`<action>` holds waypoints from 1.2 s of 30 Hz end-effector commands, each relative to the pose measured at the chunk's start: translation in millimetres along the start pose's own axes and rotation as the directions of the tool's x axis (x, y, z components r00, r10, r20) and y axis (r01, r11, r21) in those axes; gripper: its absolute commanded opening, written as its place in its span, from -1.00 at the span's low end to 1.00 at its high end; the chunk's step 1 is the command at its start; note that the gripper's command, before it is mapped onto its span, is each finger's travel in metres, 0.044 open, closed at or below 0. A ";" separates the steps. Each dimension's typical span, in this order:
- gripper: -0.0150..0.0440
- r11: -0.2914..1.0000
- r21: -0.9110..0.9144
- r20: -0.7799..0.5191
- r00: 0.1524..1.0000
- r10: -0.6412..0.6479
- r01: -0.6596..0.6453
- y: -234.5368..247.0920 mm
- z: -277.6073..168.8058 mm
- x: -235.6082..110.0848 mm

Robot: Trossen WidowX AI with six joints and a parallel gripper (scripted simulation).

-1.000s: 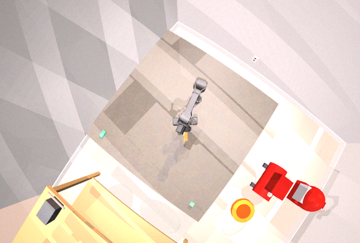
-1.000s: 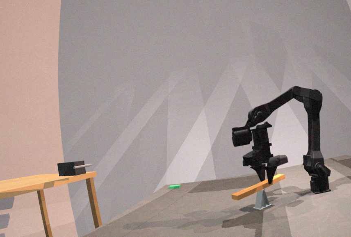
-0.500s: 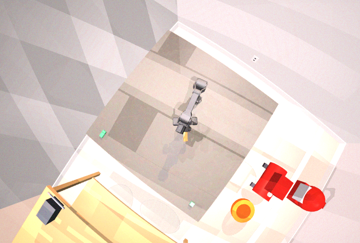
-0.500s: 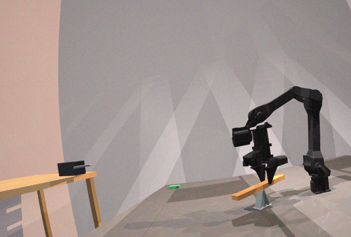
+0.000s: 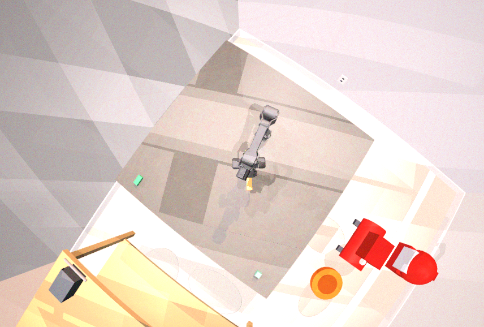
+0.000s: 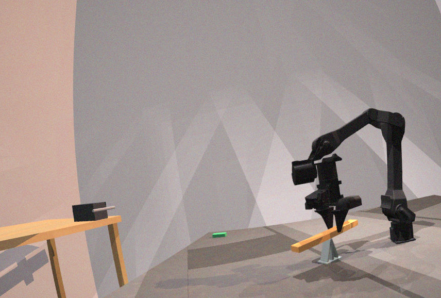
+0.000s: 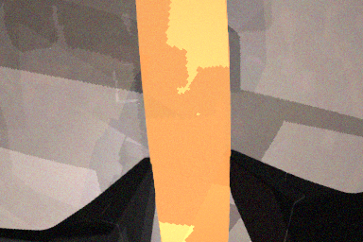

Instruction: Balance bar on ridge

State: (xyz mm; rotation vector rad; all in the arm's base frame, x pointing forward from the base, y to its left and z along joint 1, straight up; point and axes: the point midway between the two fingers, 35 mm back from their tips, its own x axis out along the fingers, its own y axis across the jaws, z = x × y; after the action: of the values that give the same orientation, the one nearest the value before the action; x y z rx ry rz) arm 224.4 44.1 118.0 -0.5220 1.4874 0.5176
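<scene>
From the top view we see the arm (image 5: 258, 134) reaching out over the brown table (image 5: 196, 115), its gripper (image 5: 247, 175) pointed down, with only a short orange stub of the bar (image 5: 249, 185) poking out beyond the wrist; the ridge is hidden beneath the arm here. A green block (image 5: 138, 180) lies near the table's left edge, a paler block (image 5: 257, 274) near its lower corner, and well off the table stand a red machine (image 5: 385, 250) and an orange round container (image 5: 326, 283). In the exterior view we find the gripper (image 6: 334, 225) clamped on the orange bar (image 6: 324, 235), the two dark fingers (image 6: 340, 219) closed on its sides toward the far end. The bar lies across the top of the grey ridge (image 6: 328, 251), and it is about level; both ends appear to stand apart from the table (image 6: 249, 267). The green block (image 6: 219, 234) sits farther back to the left, and a dark box (image 6: 89, 211) with a grey rod rests on a wooden side table (image 6: 45, 226). From the wrist view we look straight down the bar (image 7: 185, 113), which runs up the middle of the picture between the dark fingers, both pressed against its sides, with mottled grey table surface (image 7: 57, 113) beneath.
</scene>
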 end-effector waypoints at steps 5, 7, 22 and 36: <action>-0.49 1.000 -0.002 0.001 1.000 -0.001 0.001 -0.2 0.4 1.1; -0.49 1.000 -0.002 0.001 1.000 -0.001 0.001 -0.2 0.3 1.3; -0.49 1.000 -0.002 0.001 1.000 -0.001 0.001 -0.1 0.0 2.5; -0.49 1.000 -0.002 0.001 1.000 -0.001 0.001 0.0 -0.2 3.7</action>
State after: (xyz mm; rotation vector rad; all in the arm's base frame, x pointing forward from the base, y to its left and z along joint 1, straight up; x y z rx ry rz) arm 224.1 44.0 115.7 -0.5219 1.4877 0.5178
